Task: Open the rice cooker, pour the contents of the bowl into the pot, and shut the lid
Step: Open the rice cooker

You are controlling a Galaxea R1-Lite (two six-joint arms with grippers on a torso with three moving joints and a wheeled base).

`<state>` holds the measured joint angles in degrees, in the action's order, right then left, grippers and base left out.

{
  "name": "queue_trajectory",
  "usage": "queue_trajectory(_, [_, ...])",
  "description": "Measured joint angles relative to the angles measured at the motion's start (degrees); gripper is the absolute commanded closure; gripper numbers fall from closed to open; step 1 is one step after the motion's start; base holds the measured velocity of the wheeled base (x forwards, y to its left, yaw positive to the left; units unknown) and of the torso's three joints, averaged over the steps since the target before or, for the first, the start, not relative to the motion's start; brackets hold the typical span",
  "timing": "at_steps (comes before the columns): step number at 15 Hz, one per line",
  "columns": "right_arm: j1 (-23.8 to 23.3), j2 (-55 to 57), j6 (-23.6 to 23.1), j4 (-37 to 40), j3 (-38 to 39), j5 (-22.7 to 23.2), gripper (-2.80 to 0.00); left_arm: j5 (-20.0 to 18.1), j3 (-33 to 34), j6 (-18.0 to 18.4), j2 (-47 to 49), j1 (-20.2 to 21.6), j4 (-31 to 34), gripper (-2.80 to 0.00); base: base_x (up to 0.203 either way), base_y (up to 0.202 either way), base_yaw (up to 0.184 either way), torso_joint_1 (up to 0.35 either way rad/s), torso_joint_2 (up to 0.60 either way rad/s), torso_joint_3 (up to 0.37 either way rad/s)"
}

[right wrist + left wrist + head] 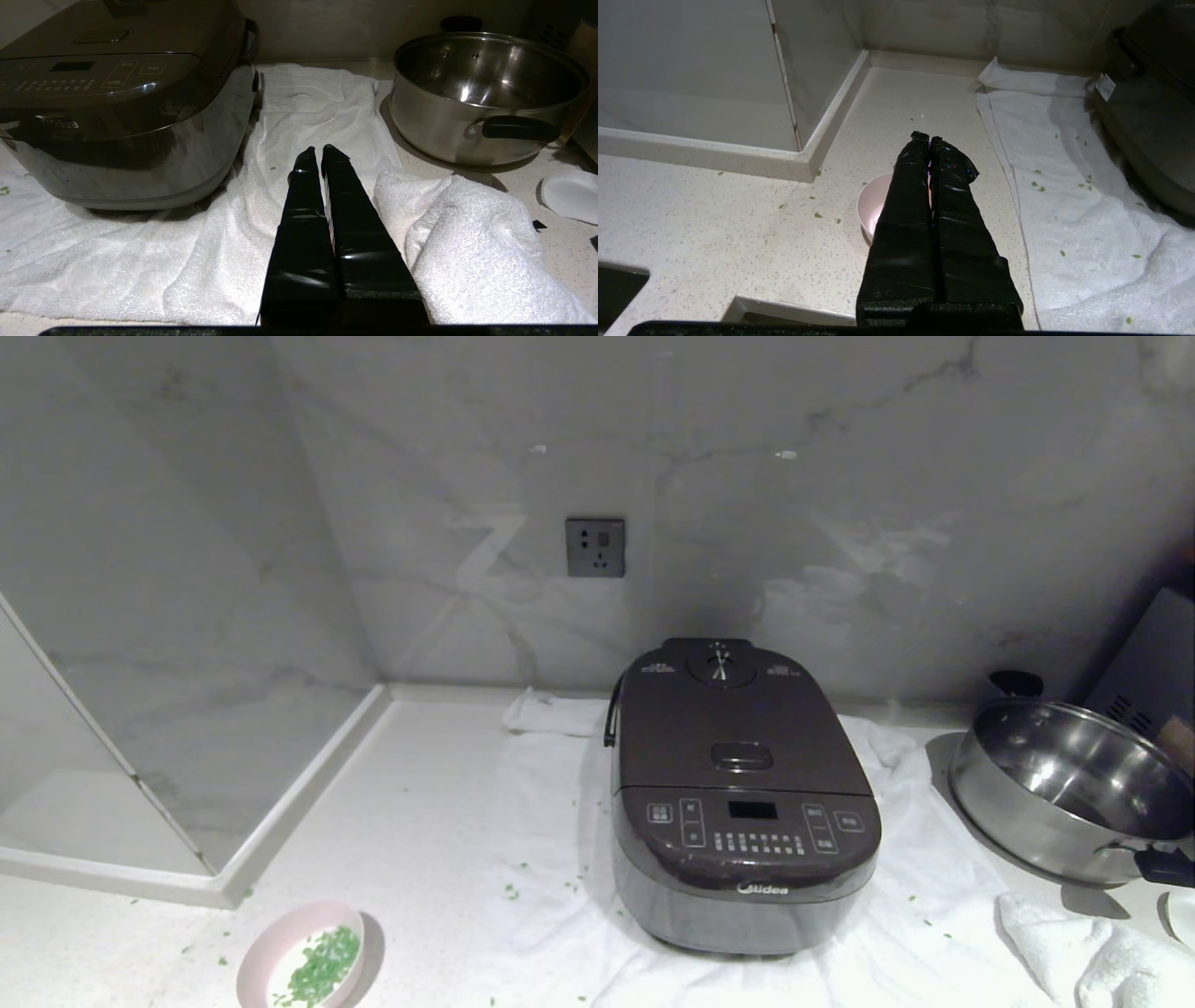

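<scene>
The dark brown-grey rice cooker (742,803) stands on a white towel in the middle of the counter, its lid (733,728) down, so the pot inside is hidden. The cooker (117,102) also fills one side of the right wrist view. A small pale pink bowl (301,957) holding chopped green bits (322,966) sits at the counter's front left. My left gripper (929,138) hovers above that bowl (873,205), shut and empty. My right gripper (317,151) hangs over the towel between cooker and steel pan, shut and empty. Neither arm shows in the head view.
A large shiny steel pan (1074,789) with black handles stands at the right, a folded white towel (1092,952) in front of it. Green bits are scattered on the counter and towel (541,840). A raised ledge (280,821) and marble walls bound the left and back.
</scene>
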<state>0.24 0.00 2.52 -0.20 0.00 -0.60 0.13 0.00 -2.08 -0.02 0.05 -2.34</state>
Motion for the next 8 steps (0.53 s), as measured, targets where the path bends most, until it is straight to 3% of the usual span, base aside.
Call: queue_trajectory(8, [0.0, 0.0, 0.0, 0.0, 0.0, 0.0, 0.00, 0.0, 0.0, 0.0, 0.0, 0.0, 0.0, 0.00, 0.000, 0.000, 0.000, 0.000, 0.00, 0.000])
